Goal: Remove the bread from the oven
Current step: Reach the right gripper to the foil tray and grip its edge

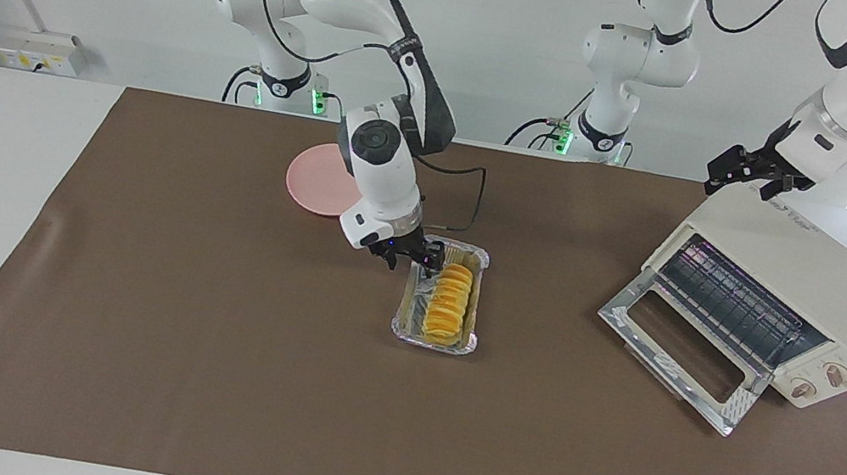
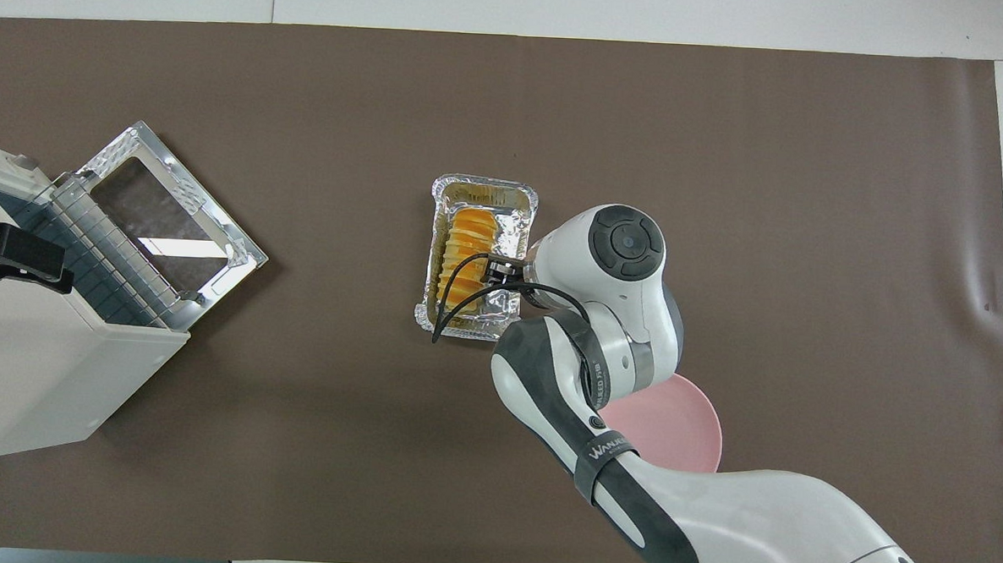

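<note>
Bread (image 1: 450, 301): golden ridged loaf, lying in a foil tray (image 1: 482, 263) mid-table, well apart from the oven; long axis runs toward and away from the robots. Oven (image 1: 817, 277): cream-white, at the left arm's end of the table, glass door (image 1: 681, 354) dropped open, wire rack bare so far as can be seen; the bread is already out of it. Pink plate (image 1: 313, 178): nearer to the robots than the tray, toward the right arm's end. Right gripper (image 1: 411, 258): low at the tray's robot-side end, at its rim on the plate's side, the bread's near end just beside the fingertips; fingers still mostly open and closing, with nothing seen held between them. Right arm: folded downward from its base, wrist tilted toward the tray; by far the nearer arm to the bread. Left gripper (image 1: 748, 173): over the oven's top rear edge, waiting; fingers fully open. Judgement: any grasp would close across the loaf's short width.
</note>
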You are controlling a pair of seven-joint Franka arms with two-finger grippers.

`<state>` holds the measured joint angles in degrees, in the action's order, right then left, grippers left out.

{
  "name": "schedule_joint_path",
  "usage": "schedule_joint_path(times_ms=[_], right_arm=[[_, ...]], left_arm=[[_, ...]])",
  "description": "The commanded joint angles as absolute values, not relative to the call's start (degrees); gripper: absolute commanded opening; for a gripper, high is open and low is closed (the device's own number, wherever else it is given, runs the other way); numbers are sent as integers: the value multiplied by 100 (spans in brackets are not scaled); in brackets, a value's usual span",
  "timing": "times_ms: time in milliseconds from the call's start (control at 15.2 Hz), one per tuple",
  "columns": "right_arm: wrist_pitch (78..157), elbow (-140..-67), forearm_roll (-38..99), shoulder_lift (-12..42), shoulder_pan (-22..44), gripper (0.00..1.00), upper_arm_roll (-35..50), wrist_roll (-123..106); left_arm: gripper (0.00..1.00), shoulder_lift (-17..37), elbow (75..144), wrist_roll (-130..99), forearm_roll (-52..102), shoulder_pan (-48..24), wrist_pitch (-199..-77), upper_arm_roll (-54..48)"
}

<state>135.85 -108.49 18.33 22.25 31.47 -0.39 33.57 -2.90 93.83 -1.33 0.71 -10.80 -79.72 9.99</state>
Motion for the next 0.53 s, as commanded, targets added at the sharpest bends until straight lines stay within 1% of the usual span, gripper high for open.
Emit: schedule_joint_path(times_ms=[0, 66, 461], right_arm=[[13720, -10863, 2039, 2232, 3155, 10, -53, 3445], [13711, -10855, 2030, 2232, 3155, 0, -53, 3445], [13641, -10723, 2021, 2233, 2998, 0, -53, 3253]], left_arm=[[100, -387, 9457, -123, -26, -1028, -8042, 958], [100, -387, 9457, -123, -26, -1020, -8042, 958], [100, -387, 9457, -123, -26, -1028, -8051, 949]])
